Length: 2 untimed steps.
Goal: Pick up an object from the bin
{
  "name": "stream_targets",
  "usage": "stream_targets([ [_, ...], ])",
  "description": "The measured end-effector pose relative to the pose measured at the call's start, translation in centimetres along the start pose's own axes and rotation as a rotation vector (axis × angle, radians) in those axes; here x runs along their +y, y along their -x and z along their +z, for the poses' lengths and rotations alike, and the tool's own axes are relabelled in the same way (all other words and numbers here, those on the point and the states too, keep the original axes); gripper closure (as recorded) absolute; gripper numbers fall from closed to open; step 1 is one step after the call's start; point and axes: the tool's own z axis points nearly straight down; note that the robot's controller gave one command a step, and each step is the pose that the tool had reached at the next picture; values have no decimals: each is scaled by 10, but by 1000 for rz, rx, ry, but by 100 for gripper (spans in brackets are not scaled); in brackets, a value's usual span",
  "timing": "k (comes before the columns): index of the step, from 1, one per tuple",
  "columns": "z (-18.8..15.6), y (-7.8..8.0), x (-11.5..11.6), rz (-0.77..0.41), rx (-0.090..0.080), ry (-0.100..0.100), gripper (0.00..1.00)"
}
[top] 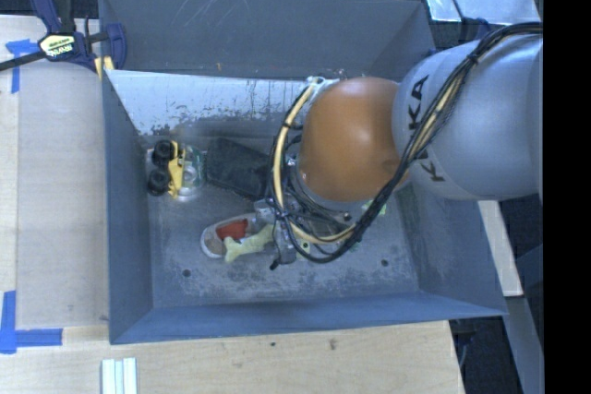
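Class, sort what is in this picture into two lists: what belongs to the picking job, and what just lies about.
Job: gripper; grey bin; red, white and pale-green thing next to the gripper.
Lying about: yellow-and-black toy at the bin's left; black lump beside it.

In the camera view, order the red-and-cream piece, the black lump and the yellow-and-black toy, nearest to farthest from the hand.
1. Red-and-cream piece, just left of the hand.
2. Black lump, farther back, mid-bin.
3. Yellow-and-black toy, far left.
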Motion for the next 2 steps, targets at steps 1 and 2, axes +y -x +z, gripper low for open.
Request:
stream_targets([
  [1,0,0,0,0,0,0,100],
  [2,-100,1,9,-24,-3,0,100],
])
